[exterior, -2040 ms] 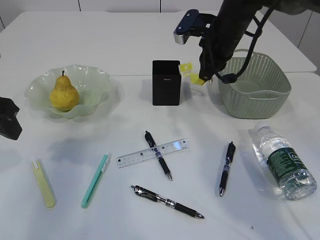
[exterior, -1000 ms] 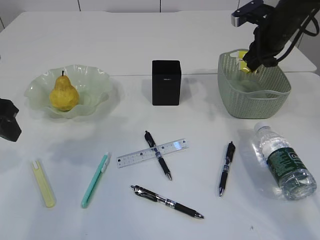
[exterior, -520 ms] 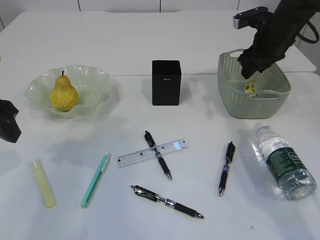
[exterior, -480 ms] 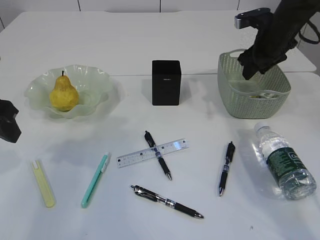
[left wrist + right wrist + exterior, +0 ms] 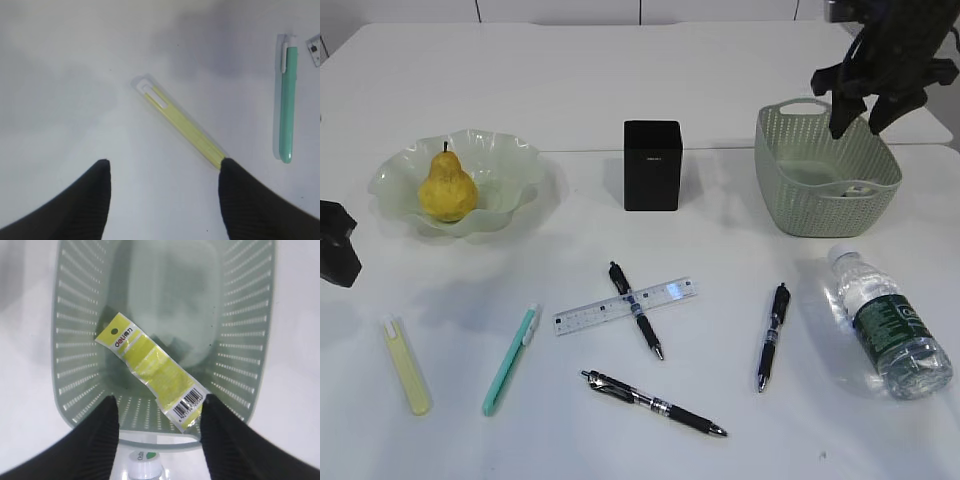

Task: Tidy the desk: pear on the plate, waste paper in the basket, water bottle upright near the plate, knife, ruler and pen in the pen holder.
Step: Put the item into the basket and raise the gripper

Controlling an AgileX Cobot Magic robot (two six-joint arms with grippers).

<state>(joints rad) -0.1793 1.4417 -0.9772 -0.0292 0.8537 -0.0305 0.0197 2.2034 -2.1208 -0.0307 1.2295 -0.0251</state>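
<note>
Right hand [image 5: 159,432] open above basket [image 5: 80,405]; waste paper [image 5: 152,370] inside, fingertips in view.

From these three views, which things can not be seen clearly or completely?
- Waste paper: exterior view shows only a sliver; the basket wall hides it.
- Pen holder interior: hidden by its walls.
- Water bottle: right wrist view cuts it at the bottom edge.
- Left gripper: fingers cut off.

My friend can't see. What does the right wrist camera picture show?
A yellow waste paper strip lies inside the green basket, seen from above. The right gripper hangs open over it, holding nothing, and a bottle cap peeks in below.
</note>
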